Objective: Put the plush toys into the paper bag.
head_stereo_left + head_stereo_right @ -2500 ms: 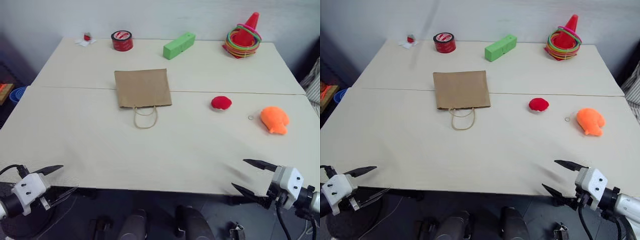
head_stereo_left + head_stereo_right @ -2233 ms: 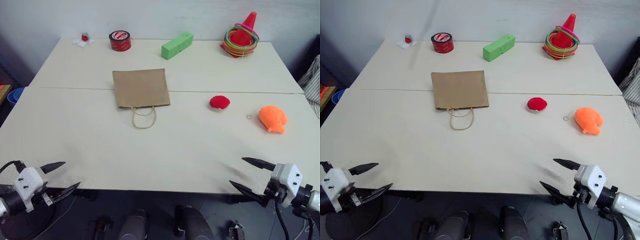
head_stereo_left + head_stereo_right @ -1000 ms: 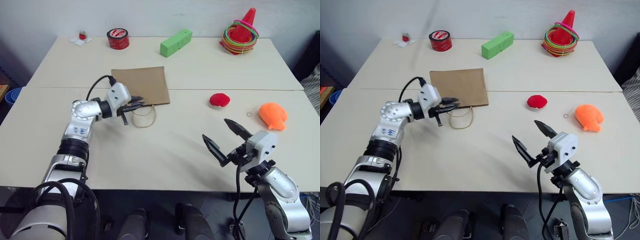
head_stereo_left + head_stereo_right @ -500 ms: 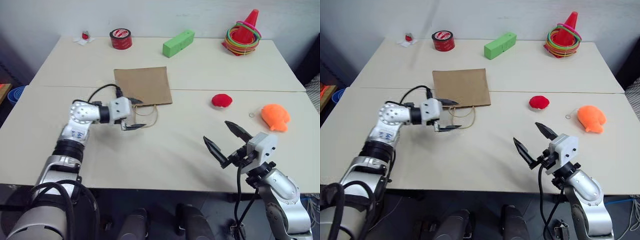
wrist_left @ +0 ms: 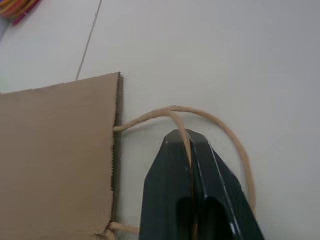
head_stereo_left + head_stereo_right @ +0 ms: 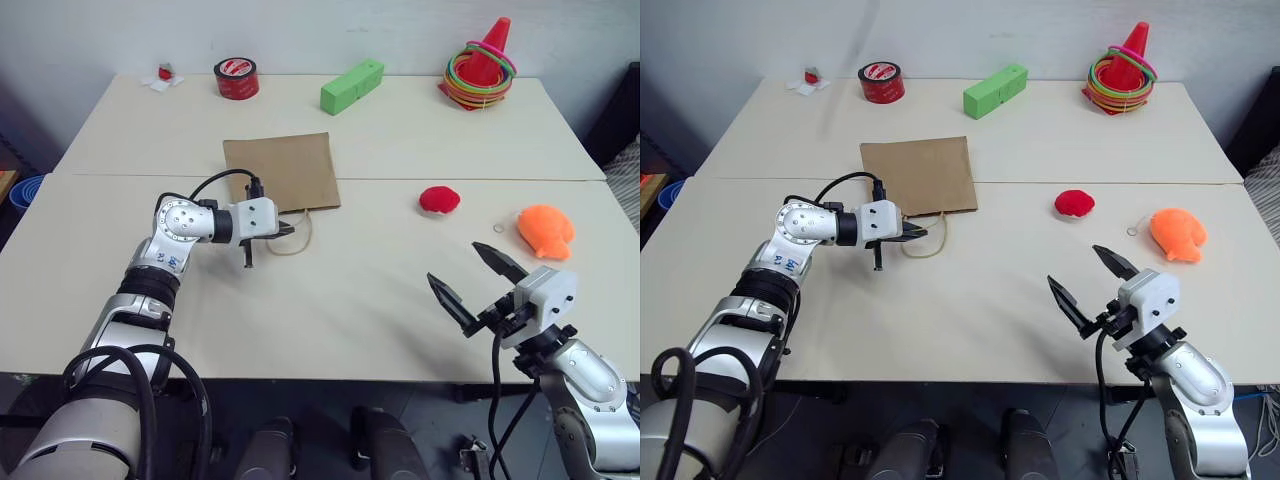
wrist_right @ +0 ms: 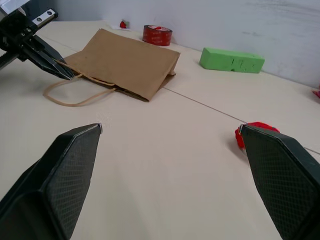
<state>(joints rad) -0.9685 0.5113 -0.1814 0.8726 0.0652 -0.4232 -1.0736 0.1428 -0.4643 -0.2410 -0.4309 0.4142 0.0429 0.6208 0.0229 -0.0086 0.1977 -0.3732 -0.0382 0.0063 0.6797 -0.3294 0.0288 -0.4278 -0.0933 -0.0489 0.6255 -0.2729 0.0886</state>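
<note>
With the paper bag [image 6: 281,172] lying flat, I log:
left gripper [image 5: 190,137]: clamped on bag handle [image 5: 210,120]
right gripper [image 6: 1088,278]: jaws wide apart, empty

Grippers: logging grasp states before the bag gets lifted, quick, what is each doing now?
Left gripper: shut on the paper bag's cord handle.
Right gripper: open, holding nothing.

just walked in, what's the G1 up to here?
It's bagging plush toys. The left gripper is shut on a cord handle of the paper bag, which lies flat on the table. The right gripper hangs open over the table, holding nothing. The red plush and orange plush lie on the table.
</note>
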